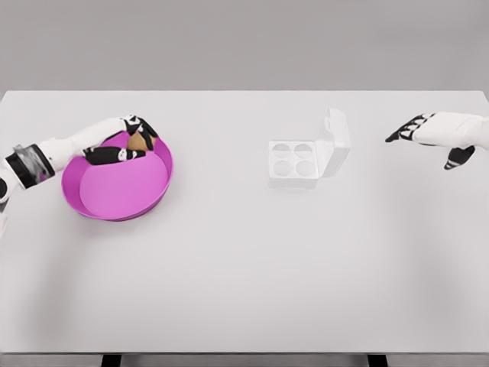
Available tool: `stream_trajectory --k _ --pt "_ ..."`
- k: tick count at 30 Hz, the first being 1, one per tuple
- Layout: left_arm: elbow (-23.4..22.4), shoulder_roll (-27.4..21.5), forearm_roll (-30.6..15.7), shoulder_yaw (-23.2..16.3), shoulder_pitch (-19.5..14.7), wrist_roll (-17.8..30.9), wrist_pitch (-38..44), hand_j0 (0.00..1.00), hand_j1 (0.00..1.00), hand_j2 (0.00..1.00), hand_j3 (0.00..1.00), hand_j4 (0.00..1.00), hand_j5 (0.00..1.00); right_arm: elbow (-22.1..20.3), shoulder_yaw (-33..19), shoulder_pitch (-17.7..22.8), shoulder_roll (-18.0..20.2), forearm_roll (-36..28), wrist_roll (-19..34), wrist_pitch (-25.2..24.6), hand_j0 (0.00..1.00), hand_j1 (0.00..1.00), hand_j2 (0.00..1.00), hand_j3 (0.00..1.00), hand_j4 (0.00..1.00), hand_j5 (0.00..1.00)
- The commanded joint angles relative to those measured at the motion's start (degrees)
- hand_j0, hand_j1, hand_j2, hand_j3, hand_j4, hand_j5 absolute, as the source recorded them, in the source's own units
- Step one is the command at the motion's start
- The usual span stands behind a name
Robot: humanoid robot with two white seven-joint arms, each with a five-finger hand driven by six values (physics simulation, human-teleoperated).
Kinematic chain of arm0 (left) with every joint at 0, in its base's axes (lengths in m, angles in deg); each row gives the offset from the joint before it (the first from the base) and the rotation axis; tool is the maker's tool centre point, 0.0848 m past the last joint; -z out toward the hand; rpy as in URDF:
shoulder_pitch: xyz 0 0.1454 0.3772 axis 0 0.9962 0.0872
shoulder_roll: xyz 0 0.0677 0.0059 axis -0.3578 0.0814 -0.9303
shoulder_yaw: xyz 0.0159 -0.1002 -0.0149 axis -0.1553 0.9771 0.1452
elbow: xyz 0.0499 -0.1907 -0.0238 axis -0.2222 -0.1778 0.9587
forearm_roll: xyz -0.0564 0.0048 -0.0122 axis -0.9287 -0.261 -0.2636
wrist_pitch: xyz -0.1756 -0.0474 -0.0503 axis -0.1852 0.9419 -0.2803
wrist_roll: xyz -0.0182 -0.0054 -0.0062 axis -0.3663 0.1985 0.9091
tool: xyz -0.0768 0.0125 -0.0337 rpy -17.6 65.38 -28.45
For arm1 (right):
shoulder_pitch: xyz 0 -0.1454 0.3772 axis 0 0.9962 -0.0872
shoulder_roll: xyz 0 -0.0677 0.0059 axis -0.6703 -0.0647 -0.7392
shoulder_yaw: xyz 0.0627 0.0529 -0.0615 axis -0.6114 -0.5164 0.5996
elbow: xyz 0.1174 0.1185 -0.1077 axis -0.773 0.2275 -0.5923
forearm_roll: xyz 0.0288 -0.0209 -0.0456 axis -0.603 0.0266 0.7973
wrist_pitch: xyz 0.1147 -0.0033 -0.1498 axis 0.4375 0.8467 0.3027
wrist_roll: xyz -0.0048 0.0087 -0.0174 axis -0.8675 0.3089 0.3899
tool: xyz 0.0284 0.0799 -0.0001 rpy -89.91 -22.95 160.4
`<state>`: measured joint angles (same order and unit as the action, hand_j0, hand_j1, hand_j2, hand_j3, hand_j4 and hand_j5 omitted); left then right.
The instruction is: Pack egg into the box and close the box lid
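Two hands: left hand (126,141) clamped on egg (138,141) at bowl (114,200) rim (box (294,162) well apart), right hand (432,134) spread.

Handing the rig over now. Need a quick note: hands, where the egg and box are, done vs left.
Left robot hand: inside the pink bowl at its far rim, fingers curled around the brown egg.
Right robot hand: hovering over the table to the right of the box, fingers relaxed, holding nothing.
Egg box: mid-table, lid open and standing up on the right side, all four cups empty.
Done: egg grasped, it seems.
Left: carry the egg to a cup, release, close the lid.
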<state>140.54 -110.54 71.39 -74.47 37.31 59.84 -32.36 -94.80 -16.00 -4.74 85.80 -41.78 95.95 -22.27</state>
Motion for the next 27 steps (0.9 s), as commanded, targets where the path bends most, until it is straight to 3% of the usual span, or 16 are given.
stream_trajectory --k 1,14,27 --pt "1.53 0.14 -0.35 0.16 0.09 -0.16 0.15 0.39 0.39 0.39 0.39 0.39 0.39 -1.55 0.49 -0.09 0.22 0.54 0.07 -0.10 1.00 1.00 1.00 1.00 1.00 1.00" --pt "4.61 2.43 -0.09 -0.55 -0.62 -0.16 0.15 0.39 0.39 0.39 0.39 0.39 0.39 -2.43 0.40 -0.09 0.05 0.54 0.07 -0.10 1.00 1.00 1.00 1.00 1.00 1.00" --pt "4.69 9.11 0.88 -1.07 -1.58 -0.16 0.15 0.39 0.39 0.39 0.39 0.39 0.39 -2.43 0.40 -0.09 0.05 0.54 0.07 -0.10 1.00 1.00 1.00 1.00 1.00 1.00"
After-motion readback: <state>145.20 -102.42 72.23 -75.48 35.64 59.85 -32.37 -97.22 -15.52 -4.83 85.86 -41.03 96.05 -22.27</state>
